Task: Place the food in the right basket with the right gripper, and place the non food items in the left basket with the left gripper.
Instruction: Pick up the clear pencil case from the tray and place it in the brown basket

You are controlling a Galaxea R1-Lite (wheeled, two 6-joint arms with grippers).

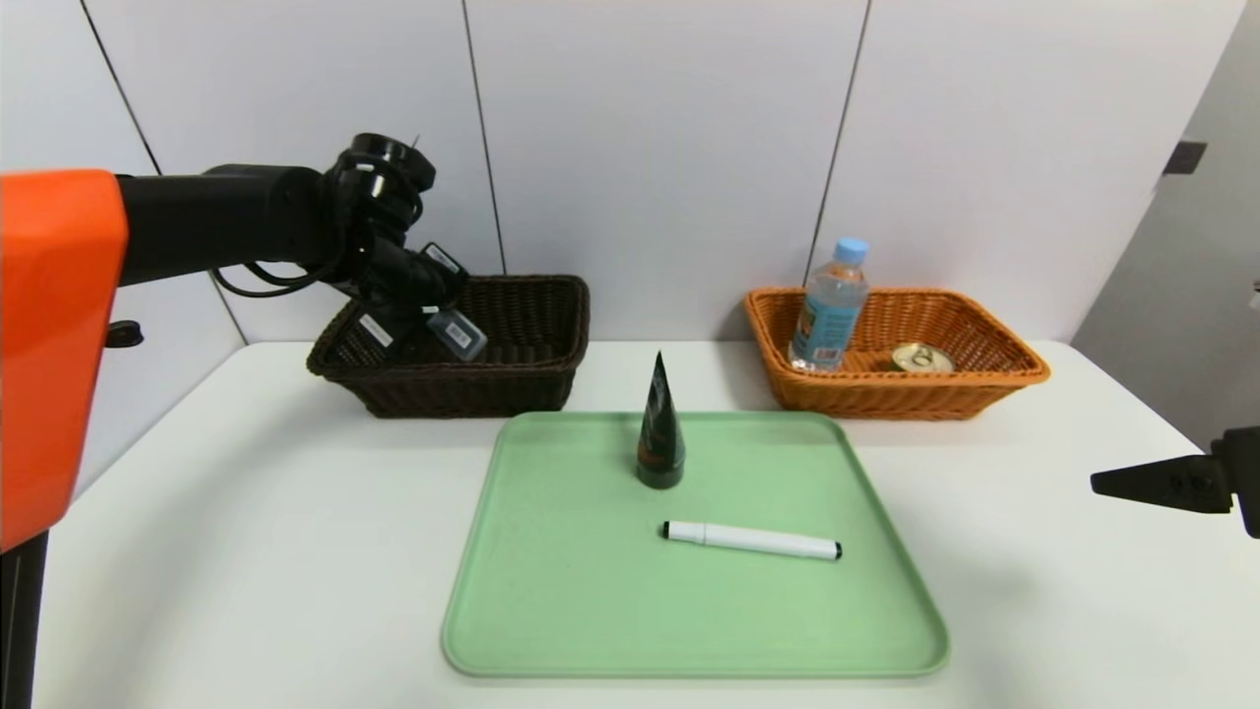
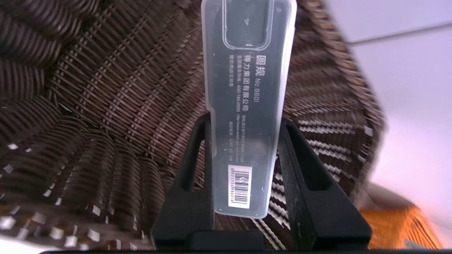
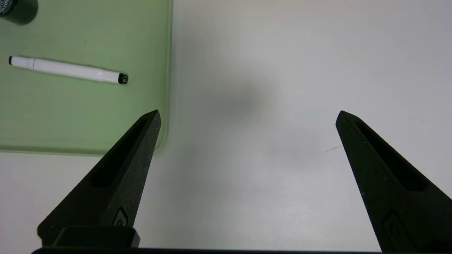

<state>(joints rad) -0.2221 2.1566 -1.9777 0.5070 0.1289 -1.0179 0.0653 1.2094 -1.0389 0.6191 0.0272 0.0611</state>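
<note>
The left arm (image 1: 221,225) is a matte black tube emerging from a glossy orange shell (image 1: 54,345), with a thin black cable looping beneath it and a round black cap with a small pin at the wrist; small white labels sit on the wrist housing, their print too small to read. The left gripper (image 2: 247,123) has two black, textured, wedge-shaped fingers (image 2: 192,176), each with a long slot cut through its side. The right gripper (image 3: 247,114) has the same tapered black fingers (image 3: 116,183) ending in sharp points, with what may be a small embossed rounded mark near each base.
</note>
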